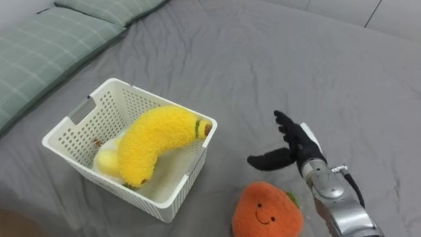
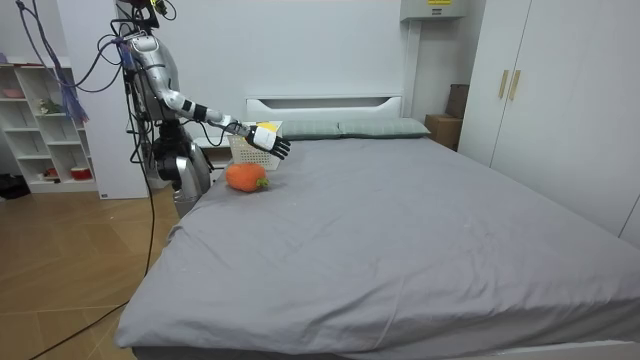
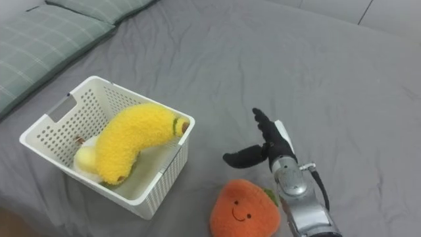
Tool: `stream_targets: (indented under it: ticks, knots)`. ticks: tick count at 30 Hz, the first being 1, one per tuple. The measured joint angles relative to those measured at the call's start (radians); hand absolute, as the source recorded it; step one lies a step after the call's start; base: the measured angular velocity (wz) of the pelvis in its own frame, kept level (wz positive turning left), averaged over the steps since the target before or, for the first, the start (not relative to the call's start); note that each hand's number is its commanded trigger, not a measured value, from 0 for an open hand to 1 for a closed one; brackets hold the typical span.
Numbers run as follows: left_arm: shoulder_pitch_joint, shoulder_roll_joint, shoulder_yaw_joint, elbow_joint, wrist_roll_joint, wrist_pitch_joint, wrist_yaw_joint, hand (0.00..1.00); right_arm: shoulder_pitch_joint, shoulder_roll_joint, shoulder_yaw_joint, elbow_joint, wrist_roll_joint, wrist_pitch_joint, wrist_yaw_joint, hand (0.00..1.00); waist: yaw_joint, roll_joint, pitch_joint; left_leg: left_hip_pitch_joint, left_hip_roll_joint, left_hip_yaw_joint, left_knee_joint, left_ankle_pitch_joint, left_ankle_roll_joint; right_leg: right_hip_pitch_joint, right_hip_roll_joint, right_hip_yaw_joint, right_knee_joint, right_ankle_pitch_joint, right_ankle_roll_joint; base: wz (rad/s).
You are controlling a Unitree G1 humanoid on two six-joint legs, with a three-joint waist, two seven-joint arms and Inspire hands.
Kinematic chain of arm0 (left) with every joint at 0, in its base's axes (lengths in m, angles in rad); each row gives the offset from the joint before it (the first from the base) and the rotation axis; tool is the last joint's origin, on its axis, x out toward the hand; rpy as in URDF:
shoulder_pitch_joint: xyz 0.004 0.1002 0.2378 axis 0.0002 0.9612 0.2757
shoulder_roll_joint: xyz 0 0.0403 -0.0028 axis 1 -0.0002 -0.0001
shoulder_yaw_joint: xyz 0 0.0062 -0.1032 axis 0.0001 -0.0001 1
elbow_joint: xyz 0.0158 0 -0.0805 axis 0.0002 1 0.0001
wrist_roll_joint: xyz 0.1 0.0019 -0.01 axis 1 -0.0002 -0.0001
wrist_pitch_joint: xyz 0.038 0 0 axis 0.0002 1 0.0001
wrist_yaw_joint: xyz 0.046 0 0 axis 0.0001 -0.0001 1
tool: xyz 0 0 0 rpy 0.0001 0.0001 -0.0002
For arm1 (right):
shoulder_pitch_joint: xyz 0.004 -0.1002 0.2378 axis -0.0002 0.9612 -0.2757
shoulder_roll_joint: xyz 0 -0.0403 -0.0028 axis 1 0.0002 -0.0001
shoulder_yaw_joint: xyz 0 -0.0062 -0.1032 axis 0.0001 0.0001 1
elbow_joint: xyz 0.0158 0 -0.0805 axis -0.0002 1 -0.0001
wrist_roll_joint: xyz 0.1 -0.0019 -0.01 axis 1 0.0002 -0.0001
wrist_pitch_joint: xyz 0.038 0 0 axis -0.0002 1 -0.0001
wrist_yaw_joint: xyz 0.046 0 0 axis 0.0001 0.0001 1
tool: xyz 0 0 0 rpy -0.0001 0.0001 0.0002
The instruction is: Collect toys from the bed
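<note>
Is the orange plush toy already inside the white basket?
No, the orange plush toy lies on the bed beside the white basket.

Wide bare stretch of bed ahead and to the right of the right hand, open for a sweep either way. Just below the spread fingers, toward the robot, the orange toy, close under the forearm and in the way of a low pull back. To the left, a strip of bare sheet, then the basket, near corner wall closing that side. Across the basket's opening, the banana, slantwise, tip over the right rim, with a pale toy beneath; free room inside mostly at the near right side. Farther left, pillows along the bed's edge.
</note>
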Motion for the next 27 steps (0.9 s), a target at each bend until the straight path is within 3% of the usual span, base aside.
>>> stream_targets:
  ticks: [4, 7, 9, 19, 24, 26, 27]
  knots:
    - [0.008, 0.011, -0.003, -0.001, -0.007, -0.001, 0.004, 0.0, 0.001, 0.0, 0.027, 0.059, -0.043, 0.0, 0.029, 0.0, -0.006, -0.008, 0.002, 0.0, 0.003, 0.001, 0.004, -0.003, -0.003, 0.0, 0.003, -0.001, 0.0, 0.001, -0.001, 0.0]
    - [0.009, 0.003, -0.012, -0.001, -0.008, -0.001, 0.011, 0.0, 0.002, 0.006, 0.058, 0.129, -0.112, 0.001, 0.076, 0.0, -0.005, -0.007, 0.0029, -0.003, 0.005, 0.0, 0.005, -0.009, -0.003, 0.001, 0.004, -0.002, -0.001, 0.001, -0.001, 0.0]
    - [0.007, -0.002, -0.021, -0.001, -0.008, -0.001, 0.017, 0.0, 0.002, 0.024, 0.059, 0.185, -0.157, 0.022, 0.118, 0.0, -0.002, -0.007, 0.0032, -0.005, 0.004, -0.008, 0.007, -0.011, -0.003, 0.002, 0.004, -0.003, -0.002, 0.001, -0.001, 0.0]
    - [0.024, 0.001, -0.029, 0.009, -0.009, 0.007, 0.017, 0.0, -0.002, 0.046, 0.096, 0.328, -0.163, 0.021, 0.186, 0.0, 0.01, -0.011, 0.0048, -0.004, 0.003, -0.009, 0.013, -0.017, -0.003, 0.008, 0.005, -0.009, -0.002, 0.001, -0.001, 0.01]
    - [0.039, 0.0, -0.03, 0.009, 0.006, 0.034, -0.004, 0.0, -0.002, 0.049, 0.095, 0.366, -0.164, 0.023, 0.226, 0.0, 0.008, -0.021, 0.0072, -0.021, 0.004, -0.033, 0.066, -0.047, -0.003, 0.023, 0.008, -0.05, -0.003, 0.0, -0.001, 0.11]
    - [0.043, 0.002, -0.031, 0.009, 0.008, 0.042, -0.003, 0.0, -0.003, 0.049, 0.096, 0.375, -0.164, 0.026, 0.23, 0.65, 0.012, -0.023, 0.0069, -0.021, 0.004, -0.035, 0.075, -0.052, -0.001, 0.028, 0.007, -0.055, -0.002, 0.001, -0.001, 0.05]
    - [0.045, 0.004, -0.031, 0.009, 0.012, 0.047, -0.003, 0.0, -0.003, 0.05, 0.096, 0.376, -0.164, 0.032, 0.231, 0.87, 0.012, -0.024, 0.007, -0.021, 0.002, -0.039, 0.076, -0.054, -0.003, 0.03, 0.007, -0.056, -0.002, 0.001, -0.001, 0.04]
